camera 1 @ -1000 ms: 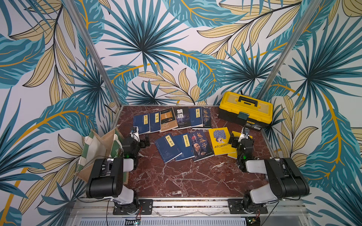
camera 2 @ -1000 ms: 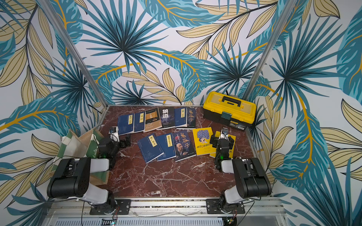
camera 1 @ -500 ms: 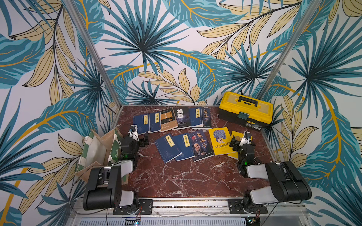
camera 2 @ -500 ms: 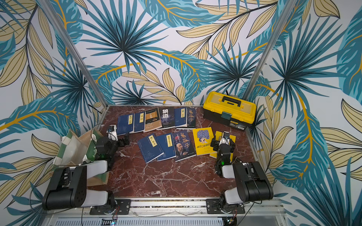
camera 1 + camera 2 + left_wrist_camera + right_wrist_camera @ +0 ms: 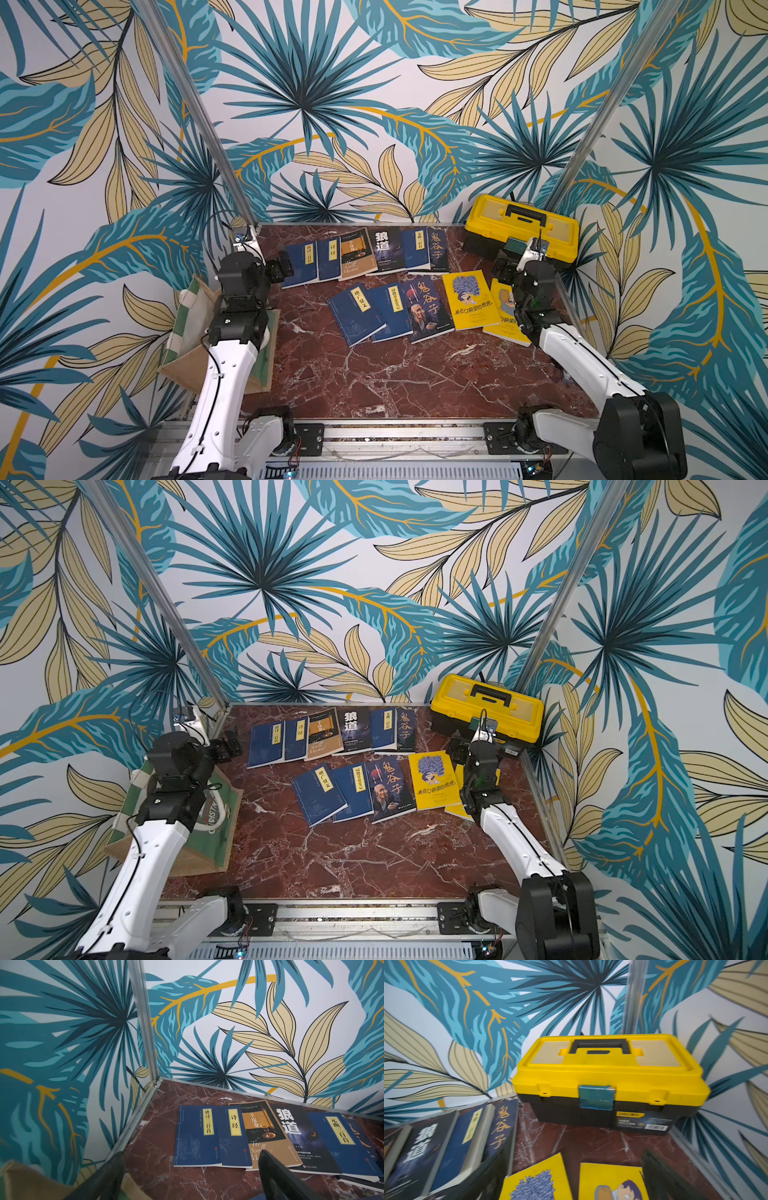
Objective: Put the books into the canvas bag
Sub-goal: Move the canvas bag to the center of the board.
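Eleven books (image 5: 388, 253) lie flat mid-frame on the surface (image 5: 374, 374); the canvas bag (image 5: 183, 332) sits at lower left. Both arms' jaws gape empty. The left arm (image 5: 232, 357) should pinch the leftmost navy book (image 5: 197, 1136) by its free edge, lifting only one.

Polished red marble-look tabletop (image 5: 374, 374), smooth paper-covered books (image 5: 469, 299), coarse woven cloth canvas bag (image 5: 183, 361), glossy yellow-and-black plastic toolbox (image 5: 519, 224), matt metal corner posts (image 5: 199, 112).

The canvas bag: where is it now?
In both top views the canvas bag is at the left edge of the table, under the left arm, left of the navy books.
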Controlling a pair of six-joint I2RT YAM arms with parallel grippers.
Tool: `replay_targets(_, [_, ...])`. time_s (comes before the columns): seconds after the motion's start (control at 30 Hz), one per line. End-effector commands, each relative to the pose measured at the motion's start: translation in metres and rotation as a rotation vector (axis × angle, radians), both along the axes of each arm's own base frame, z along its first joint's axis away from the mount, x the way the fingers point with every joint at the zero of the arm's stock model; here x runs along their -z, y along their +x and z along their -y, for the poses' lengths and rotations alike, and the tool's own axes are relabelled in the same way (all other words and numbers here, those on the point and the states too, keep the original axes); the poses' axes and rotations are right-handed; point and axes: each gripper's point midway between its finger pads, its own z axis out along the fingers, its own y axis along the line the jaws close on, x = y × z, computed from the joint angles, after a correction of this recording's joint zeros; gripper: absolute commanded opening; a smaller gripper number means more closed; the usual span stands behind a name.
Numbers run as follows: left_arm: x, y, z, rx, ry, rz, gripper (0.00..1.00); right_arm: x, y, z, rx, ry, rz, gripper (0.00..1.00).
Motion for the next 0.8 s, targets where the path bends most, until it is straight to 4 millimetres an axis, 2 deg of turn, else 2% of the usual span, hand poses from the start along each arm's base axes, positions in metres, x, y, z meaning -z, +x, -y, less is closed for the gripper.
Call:
replay_targets(0.0, [0.026,-0.037,-0.011,-0.081,-0.05,-0.27,0.99,0.064,-0.004,-0.053,-0.137,0.038,-0.305,0.99])
replay_targets(0.13, [0.028,-0.051,-0.041,-0.18,-0.147,-0.347,1.0,0.071,0.006,-0.134,-0.312,0.015,-0.392,0.98])
replay_targets(0.3, [0.049,-0.065,-0.073,-0.263,-0.238,-0.43,0.99,0.083,0.004,-0.228,-0.515,0.033,-0.519,0.94])
replay_targets(0.43, [0.075,-0.067,-0.078,-0.267,-0.273,-0.49,1.0,0.097,-0.005,-0.29,-0.648,0.028,-0.606,0.92])
replay_targets(0.5, [0.088,-0.068,-0.076,-0.255,-0.291,-0.52,1.0,0.106,-0.009,-0.312,-0.696,0.028,-0.634,0.92])
replay_targets(0.57, [0.098,-0.069,-0.07,-0.23,-0.309,-0.54,0.89,0.114,-0.014,-0.327,-0.727,0.033,-0.659,0.9])
replay_targets(0.63, [0.106,-0.071,-0.06,-0.178,-0.327,-0.555,0.69,0.123,-0.018,-0.338,-0.759,0.061,-0.69,0.87])
replay_targets(0.77, [0.116,-0.076,-0.043,-0.112,-0.366,-0.564,0.35,0.133,-0.022,-0.34,-0.755,0.086,-0.722,0.84])
